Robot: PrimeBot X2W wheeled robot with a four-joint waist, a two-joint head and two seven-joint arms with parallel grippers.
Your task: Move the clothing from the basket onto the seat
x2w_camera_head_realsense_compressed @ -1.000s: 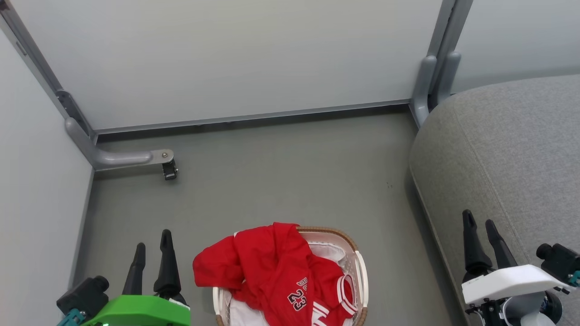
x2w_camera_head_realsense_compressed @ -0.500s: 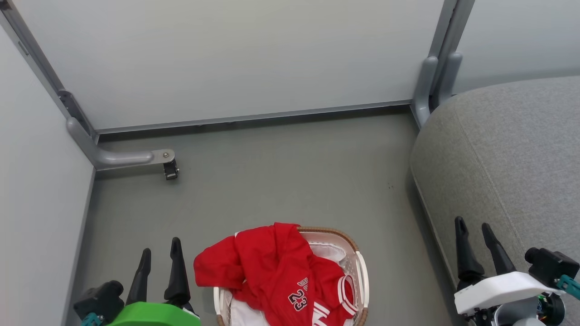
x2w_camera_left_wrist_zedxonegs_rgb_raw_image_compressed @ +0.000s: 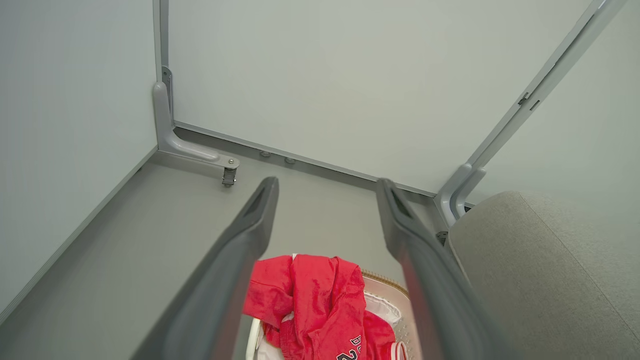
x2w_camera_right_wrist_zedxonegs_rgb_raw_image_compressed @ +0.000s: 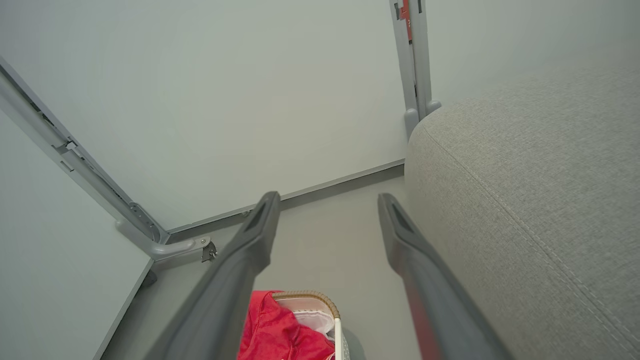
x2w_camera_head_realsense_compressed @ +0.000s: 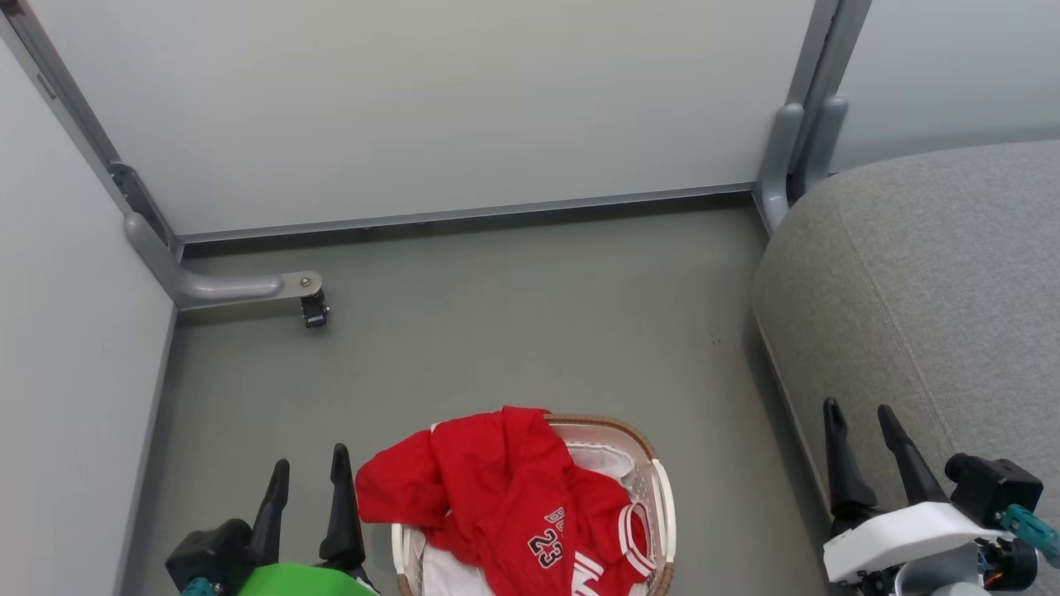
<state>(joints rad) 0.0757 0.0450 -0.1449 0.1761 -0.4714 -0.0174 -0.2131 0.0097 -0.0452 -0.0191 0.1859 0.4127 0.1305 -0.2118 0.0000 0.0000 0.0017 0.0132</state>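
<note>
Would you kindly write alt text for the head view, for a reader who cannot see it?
Red clothing spills over the left rim of a small white basket on a grey floor. An open left pincer stands beside it; an open right pincer shows against a grey seat at right.

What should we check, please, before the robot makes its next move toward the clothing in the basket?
1. Left tool open and empty: ok.
2. Right tool open and empty: ok.
3. Clothing lies on top in the basket, in plain sight, with one part draped over the left rim: ok.
4. Visible part of the seat bare, ready to take the clothing: ok.
5. Whether the garments in the pile are tangled together: cannot tell.
</note>
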